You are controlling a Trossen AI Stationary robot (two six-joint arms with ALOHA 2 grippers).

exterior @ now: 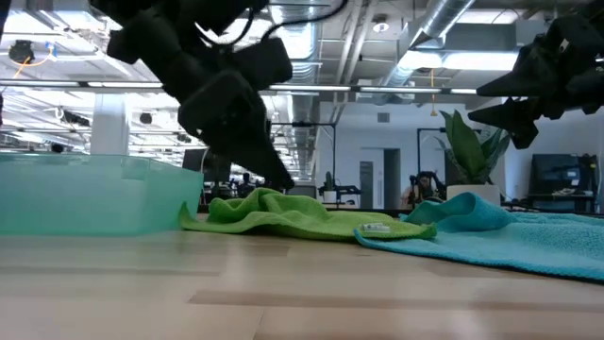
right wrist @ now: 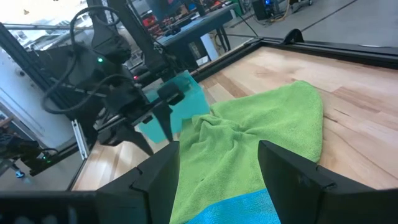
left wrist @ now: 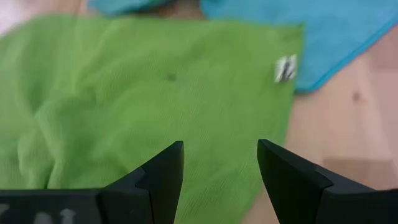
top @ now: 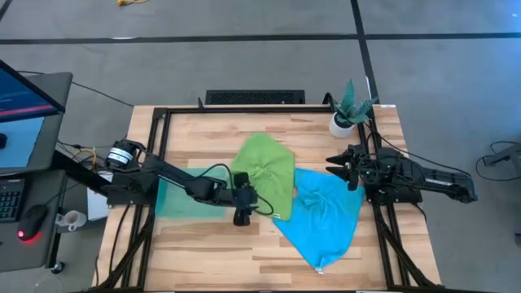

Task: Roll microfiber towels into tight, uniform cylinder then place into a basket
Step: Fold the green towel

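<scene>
Nothing rolled yet, by the look of it. Green towel (top: 264, 172) spread rumpled at table centre, bunched into a puckered knot near its middle; blue towel (top: 324, 213) lying loose at 4 o'clock from it, the two overlapping where they meet, green edge on top. Basket (top: 181, 198) at 9 o'clock from the green towel, with no roll seen inside. Both rolls and both placements left to do.

Left gripper (top: 242, 208) poised over the green towel's 7 o'clock edge, jaws part open, holding nothing. Right gripper (top: 343, 167) waiting at the table's 3 o'clock side, near the blue towel's upper corner, jaws part open too, empty.

Left wrist view: white tag (left wrist: 285, 68) on the green towel's corner, cloth flat beneath the spread fingers. Low view: left gripper (exterior: 274, 170) apparently just clear of the cloth, not pressing, which the high view cannot settle. Right wrist view: knot's raised folds, basket (right wrist: 180, 101) behind the left arm.
</scene>
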